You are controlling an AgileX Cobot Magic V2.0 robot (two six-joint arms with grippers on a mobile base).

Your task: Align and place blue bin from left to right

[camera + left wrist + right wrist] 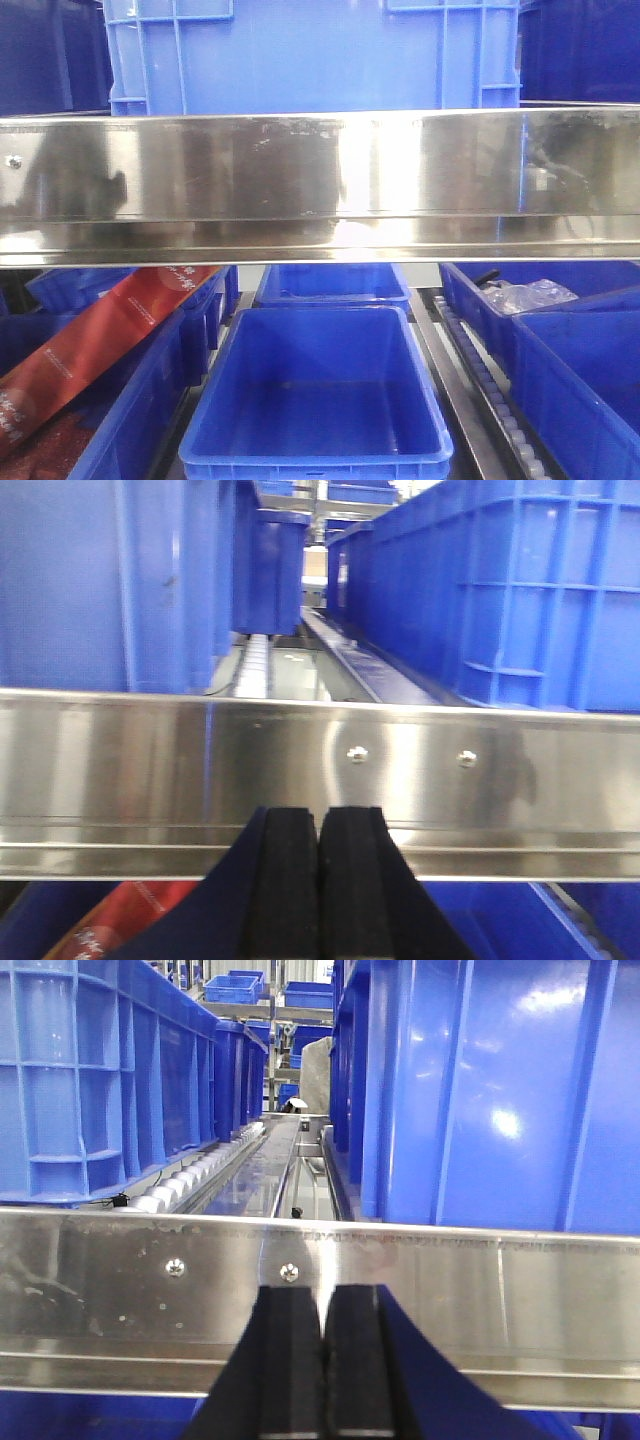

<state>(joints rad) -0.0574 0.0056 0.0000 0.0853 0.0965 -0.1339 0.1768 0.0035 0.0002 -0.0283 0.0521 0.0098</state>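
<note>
Bright, even lighting. White glare blooms at the centre of the polished stainless-steel shelf rail [340,190], and highlights spot the glossy bright-blue plastic crate wall [500,1090]. The left wrist view is soft and hazy; its distant bins blur.

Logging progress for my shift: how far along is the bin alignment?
Early, by the look of it. The blue bin sits on the upper shelf behind the steel rail. Left gripper and right gripper are both shut, holding nothing, below the rail. Any aligning remains.
</note>
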